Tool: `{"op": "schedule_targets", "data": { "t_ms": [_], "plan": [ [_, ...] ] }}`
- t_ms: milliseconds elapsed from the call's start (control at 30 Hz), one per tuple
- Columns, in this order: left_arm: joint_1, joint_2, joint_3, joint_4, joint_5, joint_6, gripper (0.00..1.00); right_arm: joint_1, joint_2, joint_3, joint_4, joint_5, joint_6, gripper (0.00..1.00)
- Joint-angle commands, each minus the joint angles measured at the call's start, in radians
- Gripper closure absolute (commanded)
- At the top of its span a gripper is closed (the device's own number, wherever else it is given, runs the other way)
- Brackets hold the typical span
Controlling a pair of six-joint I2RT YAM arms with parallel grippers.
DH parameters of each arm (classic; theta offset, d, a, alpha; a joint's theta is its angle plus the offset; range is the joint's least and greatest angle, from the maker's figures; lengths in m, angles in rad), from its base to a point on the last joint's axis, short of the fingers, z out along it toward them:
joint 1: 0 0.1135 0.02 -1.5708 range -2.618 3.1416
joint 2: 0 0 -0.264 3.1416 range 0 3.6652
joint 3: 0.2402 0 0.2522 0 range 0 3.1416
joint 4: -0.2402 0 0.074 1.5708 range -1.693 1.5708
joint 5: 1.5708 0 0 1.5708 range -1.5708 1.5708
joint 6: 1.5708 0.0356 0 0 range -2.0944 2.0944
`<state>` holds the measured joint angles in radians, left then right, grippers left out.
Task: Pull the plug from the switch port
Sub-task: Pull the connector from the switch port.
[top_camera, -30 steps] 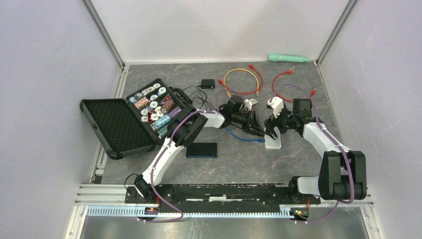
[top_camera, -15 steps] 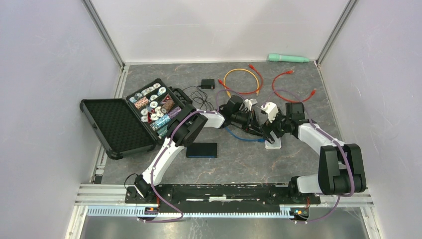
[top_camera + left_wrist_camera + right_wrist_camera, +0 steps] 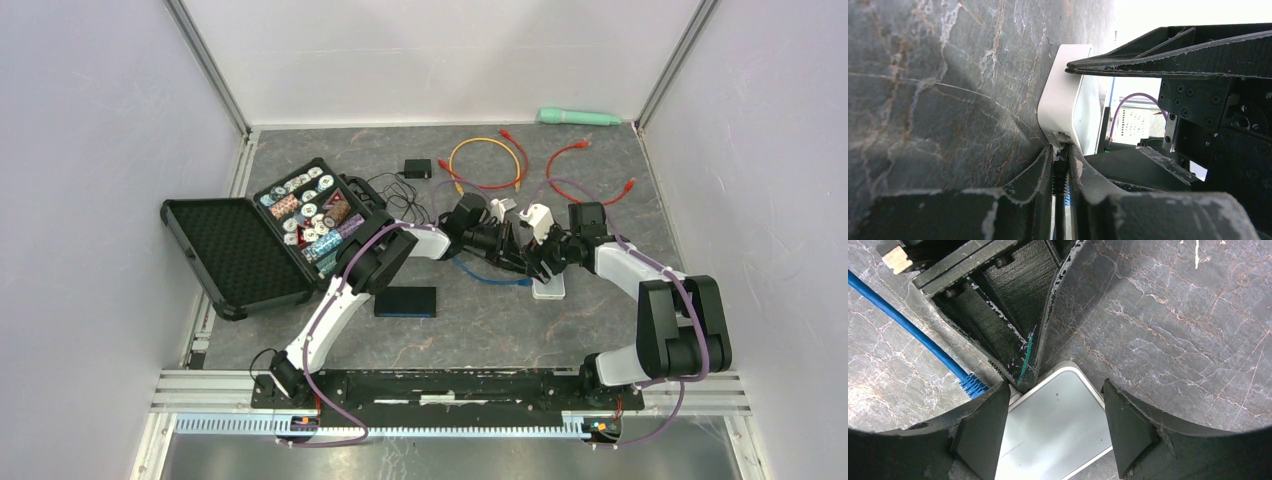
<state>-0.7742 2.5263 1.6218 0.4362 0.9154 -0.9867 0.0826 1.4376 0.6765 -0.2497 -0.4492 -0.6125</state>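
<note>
The white switch (image 3: pixel 550 290) lies flat on the grey table, also seen in the left wrist view (image 3: pixel 1068 100) and the right wrist view (image 3: pixel 1053 425). My left gripper (image 3: pixel 524 264) is shut on the plug (image 3: pixel 1060 176), a black ribbed boot pinched between its fingers (image 3: pixel 1038 172) right at the switch's port edge. A blue cable (image 3: pixel 908 330) ends in a blue boot (image 3: pixel 973 385) beside that port. My right gripper (image 3: pixel 1054 407) stands open astride the switch, one finger (image 3: pixel 1130 427) close to each side.
An open black case of poker chips (image 3: pixel 310 215) sits left, a dark flat slab (image 3: pixel 405 301) in front of it. Orange cable (image 3: pixel 487 160), red cable (image 3: pixel 575 165), a small black adapter (image 3: pixel 417 167) and a green cylinder (image 3: pixel 580 117) lie at the back.
My right gripper has moved down over the switch, and its jaws have narrowed around it. The left gripper has stayed shut on the plug in place.
</note>
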Motion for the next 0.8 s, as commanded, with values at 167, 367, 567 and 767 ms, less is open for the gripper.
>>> {"op": "schedule_targets", "data": {
  "t_ms": [167,367,567,767],
  "plan": [
    [0.038,0.017,-0.153,0.246,-0.075,-0.116,0.98,-0.012,0.012,-0.005,-0.025,0.069,0.026,0.34],
    [0.029,-0.001,-0.227,0.275,-0.115,-0.158,0.98,-0.012,0.009,-0.011,-0.032,0.066,0.020,0.36],
    [0.026,-0.001,-0.092,-0.047,-0.059,0.058,0.98,-0.022,0.052,0.042,-0.100,0.025,-0.080,0.32],
    [0.026,-0.004,-0.021,-0.291,-0.067,0.213,0.98,-0.074,0.110,0.157,-0.242,-0.082,-0.179,0.28]
  ]
}}
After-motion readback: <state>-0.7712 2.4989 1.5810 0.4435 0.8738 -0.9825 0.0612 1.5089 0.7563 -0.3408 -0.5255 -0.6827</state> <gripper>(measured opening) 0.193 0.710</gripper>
